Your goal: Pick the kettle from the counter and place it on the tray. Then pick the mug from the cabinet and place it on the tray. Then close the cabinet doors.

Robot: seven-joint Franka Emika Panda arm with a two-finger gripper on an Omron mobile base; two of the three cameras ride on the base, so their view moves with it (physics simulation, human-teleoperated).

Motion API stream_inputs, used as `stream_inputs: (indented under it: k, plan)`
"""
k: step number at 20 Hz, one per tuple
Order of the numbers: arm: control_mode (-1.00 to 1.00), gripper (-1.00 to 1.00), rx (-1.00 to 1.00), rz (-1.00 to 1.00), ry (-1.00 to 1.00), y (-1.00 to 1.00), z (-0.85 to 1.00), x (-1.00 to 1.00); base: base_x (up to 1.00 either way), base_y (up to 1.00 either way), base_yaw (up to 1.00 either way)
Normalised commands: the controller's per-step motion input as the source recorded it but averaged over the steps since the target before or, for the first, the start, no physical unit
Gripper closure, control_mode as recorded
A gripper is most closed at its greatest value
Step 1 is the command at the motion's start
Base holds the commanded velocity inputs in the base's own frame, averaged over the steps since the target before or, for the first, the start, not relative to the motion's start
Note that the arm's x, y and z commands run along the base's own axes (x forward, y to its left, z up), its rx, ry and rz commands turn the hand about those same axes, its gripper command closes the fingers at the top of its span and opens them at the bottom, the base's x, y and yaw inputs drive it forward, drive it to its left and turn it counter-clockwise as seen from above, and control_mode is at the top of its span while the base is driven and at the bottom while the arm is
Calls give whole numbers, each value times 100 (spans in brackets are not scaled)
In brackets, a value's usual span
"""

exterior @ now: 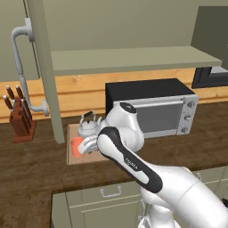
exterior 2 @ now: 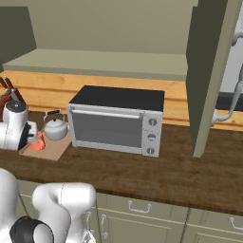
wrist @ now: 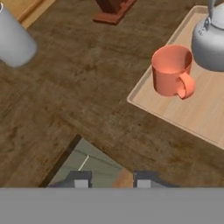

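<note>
Hand (wrist: 109, 181): nothing between fingers, spread unclear | mug (wrist: 171, 71): upright on tray (wrist: 183, 114) | kettle (wrist: 212, 41): beside mug

Orange mug (wrist: 171, 70) stands upright on light wooden tray (wrist: 192, 114), upper right of hand view, loop handle facing bottom right, near tray's corner. Silvery kettle (wrist: 211, 41) sits upright on same tray just beside mug, at frame's top right edge, w/ dark arched handle. Tray lies flat on dark wood-grain counter (wrist: 65, 96). In left base view, olive cabinet (exterior: 129, 58) spans the top, shelf bare, door (exterior: 44, 67) open at left, edge-on. In right base view, other door (exterior 2: 211, 76) stands open at right.
</note>
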Motion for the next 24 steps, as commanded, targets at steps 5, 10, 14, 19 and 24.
stream_inputs:
  k: [5,10,14,19,24]
  plan:
    - [-100,100,-10,-1,-15,9,49,-52,0,0,0]
    - [-100,100,-25,-7,-27,1,13,-77,0,0,0]
    - [-100,100,-20,0,-43,3,40,-67,0,0,0]
    - [-100,100,-26,5,-37,1,56,-56,0,0,0]
    - [-100,100,-19,11,-24,27,59,-32,0,0,0]
